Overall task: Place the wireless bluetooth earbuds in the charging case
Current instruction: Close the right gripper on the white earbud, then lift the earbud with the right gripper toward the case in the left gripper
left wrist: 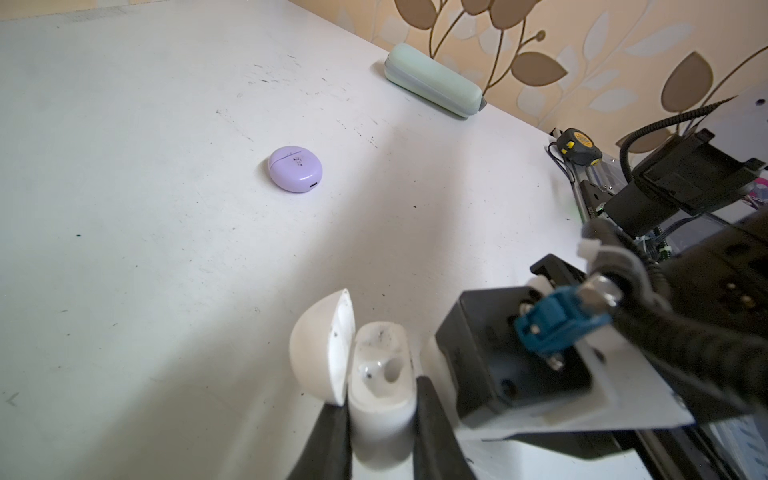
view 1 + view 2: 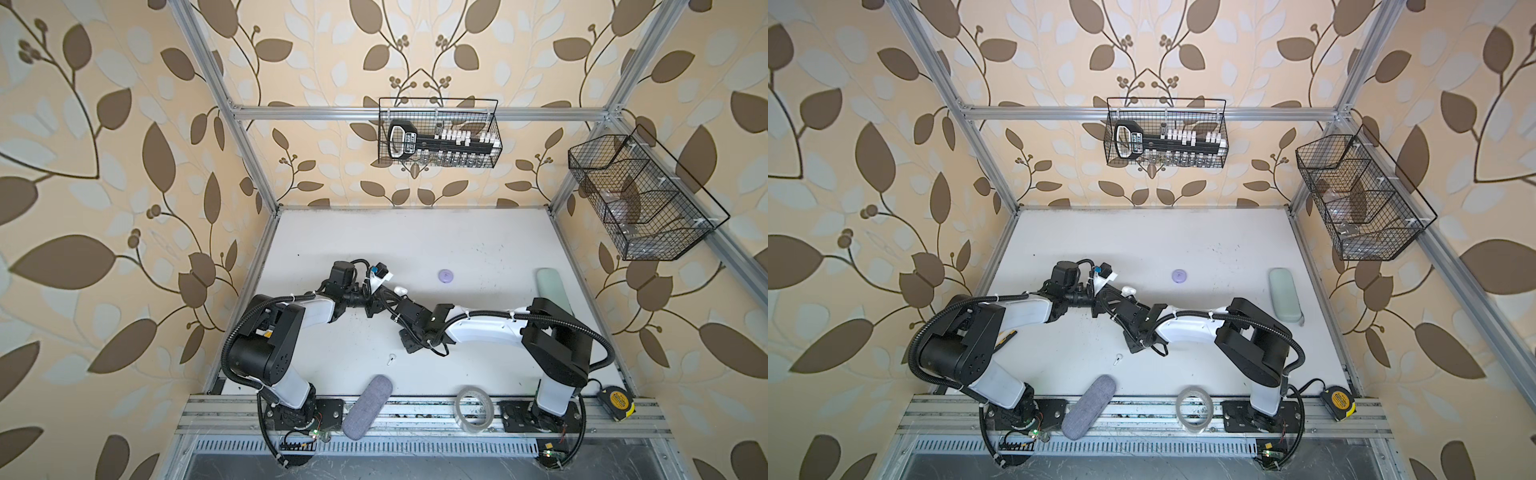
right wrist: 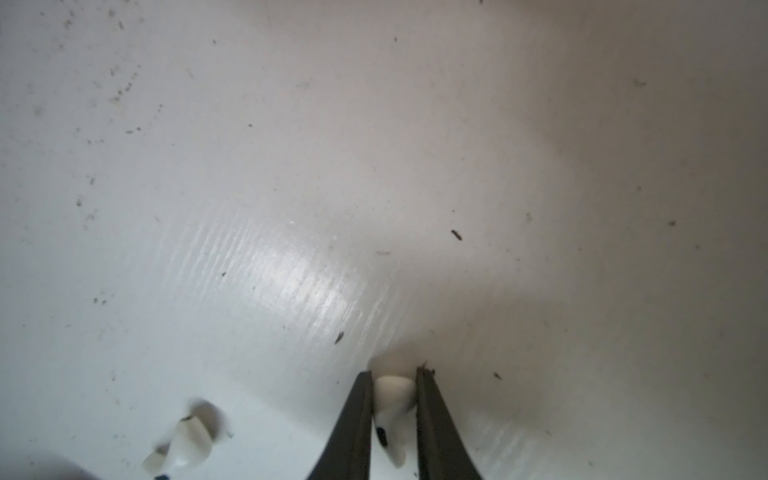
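Note:
My left gripper (image 1: 376,395) is shut on the body of an open white charging case (image 1: 382,399), whose lid (image 1: 322,353) is hinged back. The case shows as a small white shape in both top views (image 2: 400,287) (image 2: 1128,289). In the right wrist view my right gripper (image 3: 394,370) is shut on a white earbud (image 3: 392,409), low over the table. A blurred white piece (image 3: 183,444) lies beside it. Another white earbud (image 2: 391,358) lies loose on the table, nearer the front. A closed lilac case (image 1: 295,168) sits further back. The right fingertips are hidden under the arms in both top views.
A mint oblong case (image 2: 550,291) lies by the right wall. A grey fabric case (image 2: 368,407), a tape roll (image 2: 473,409) and a yellow tape measure (image 2: 618,401) sit along the front rail. Wire baskets (image 2: 438,133) hang on the walls. The right wrist camera (image 1: 515,357) is close beside the held case.

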### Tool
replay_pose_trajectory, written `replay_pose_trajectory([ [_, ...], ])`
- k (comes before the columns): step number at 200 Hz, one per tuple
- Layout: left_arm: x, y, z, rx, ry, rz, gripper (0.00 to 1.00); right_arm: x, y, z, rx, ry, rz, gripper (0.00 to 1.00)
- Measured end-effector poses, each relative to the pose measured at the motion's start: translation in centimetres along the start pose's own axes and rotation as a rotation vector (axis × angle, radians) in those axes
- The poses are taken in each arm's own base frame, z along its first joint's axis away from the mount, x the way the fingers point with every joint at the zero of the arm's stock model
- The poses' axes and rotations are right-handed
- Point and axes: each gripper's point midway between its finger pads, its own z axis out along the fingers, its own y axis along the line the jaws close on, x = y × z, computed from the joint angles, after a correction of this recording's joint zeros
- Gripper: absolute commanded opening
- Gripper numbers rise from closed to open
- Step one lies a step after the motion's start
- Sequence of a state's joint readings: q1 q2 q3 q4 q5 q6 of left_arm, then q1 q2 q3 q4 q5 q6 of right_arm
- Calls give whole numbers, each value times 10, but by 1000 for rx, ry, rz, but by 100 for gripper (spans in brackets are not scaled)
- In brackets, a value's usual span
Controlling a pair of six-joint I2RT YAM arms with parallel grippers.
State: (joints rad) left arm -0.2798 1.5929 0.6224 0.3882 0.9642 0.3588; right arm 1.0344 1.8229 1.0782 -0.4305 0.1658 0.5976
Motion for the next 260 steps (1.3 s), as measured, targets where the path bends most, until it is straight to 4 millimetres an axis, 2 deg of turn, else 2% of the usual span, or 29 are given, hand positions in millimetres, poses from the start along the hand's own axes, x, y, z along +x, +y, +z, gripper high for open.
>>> replay_pose_trajectory([
  [90,-1,1,0,0,0,0,7,-1,-3,-1,17,-8,0,17],
  [192,-6,1,3,6,14,-6,7,-18,-4,-28,-6,-87,22,17],
  [224,-6,-3,6,24,44,-14,8,-23,-12,-41,-20,-125,53,16],
  [260,-20,-5,8,37,57,0,8,-26,-25,-53,-28,-163,90,16],
])
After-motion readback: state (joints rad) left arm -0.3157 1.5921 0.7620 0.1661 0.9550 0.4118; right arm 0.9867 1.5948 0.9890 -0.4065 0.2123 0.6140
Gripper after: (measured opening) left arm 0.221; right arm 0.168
